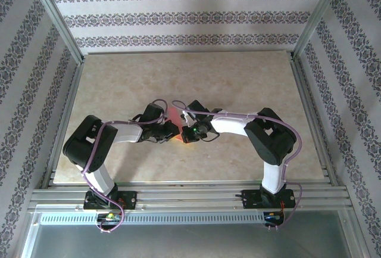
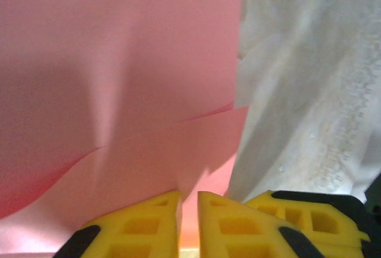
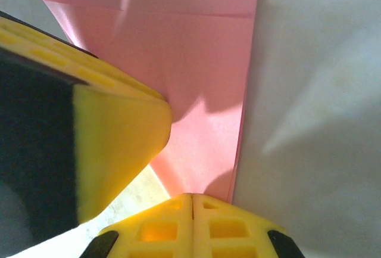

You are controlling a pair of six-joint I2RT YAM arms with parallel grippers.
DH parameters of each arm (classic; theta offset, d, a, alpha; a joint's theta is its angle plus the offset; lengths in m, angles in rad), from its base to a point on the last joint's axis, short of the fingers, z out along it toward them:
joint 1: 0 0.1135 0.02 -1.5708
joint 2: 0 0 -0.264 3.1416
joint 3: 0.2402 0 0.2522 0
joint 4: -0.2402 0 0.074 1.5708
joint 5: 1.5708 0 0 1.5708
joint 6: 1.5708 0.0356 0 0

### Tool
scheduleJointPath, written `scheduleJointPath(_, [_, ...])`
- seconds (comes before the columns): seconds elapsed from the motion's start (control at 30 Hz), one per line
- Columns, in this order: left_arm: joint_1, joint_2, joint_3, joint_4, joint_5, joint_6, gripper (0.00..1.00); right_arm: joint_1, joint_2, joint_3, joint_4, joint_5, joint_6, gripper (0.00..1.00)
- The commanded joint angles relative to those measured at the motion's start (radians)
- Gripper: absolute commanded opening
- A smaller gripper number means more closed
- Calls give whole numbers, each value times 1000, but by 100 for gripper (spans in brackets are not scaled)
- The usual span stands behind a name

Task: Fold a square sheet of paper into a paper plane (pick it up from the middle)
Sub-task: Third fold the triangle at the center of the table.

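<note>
The left fingers [image 2: 158, 225], barely parted, flank the creased salmon-pink square sheet of paper [image 2: 119, 49] at 9 o'clock. The right fingers [image 3: 202, 207] sit shut at 3 o'clock. I cannot tell whether either grips it.

- Beige marbled counter [image 1: 238, 79], bare and pale out to its 12, 3 and 9 o'clock edges
- pink sheet of paper [image 1: 174, 115], creased, near the centre, a touch toward 9 o'clock

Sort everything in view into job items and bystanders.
Job: pink paper sheet, left gripper, right gripper.
Bystanders: marbled table, patterned wall, metal frame.
</note>
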Motion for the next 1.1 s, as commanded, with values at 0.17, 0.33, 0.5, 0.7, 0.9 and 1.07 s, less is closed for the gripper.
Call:
scheduleJointPath(0.17, [114, -3, -73, 41, -60, 125, 24, 5, 85, -27, -194, 128, 9, 5])
scheduleJointPath(0.33, [161, -36, -48, -58, -100, 177, 24, 8, 86, -28, -211, 146, 18, 5])
scheduleJointPath(0.5, [215, -61, -32, -158, -150, 218, 24, 8, 86, -19, -216, 148, 24, 5])
scheduleJointPath(0.7, [230, -177, 21, -254, -136, 235, 24, 8, 80, -13, -216, 143, 34, 5])
scheduleJointPath(0.9, [178, -302, -25, -202, -115, 118, 25, 2, 61, -30, -164, 92, 59, 4])
scheduleJointPath(1.07, [169, -314, -101, -115, -91, 9, 28, -17, -27, -47, -55, -6, 86, 7])
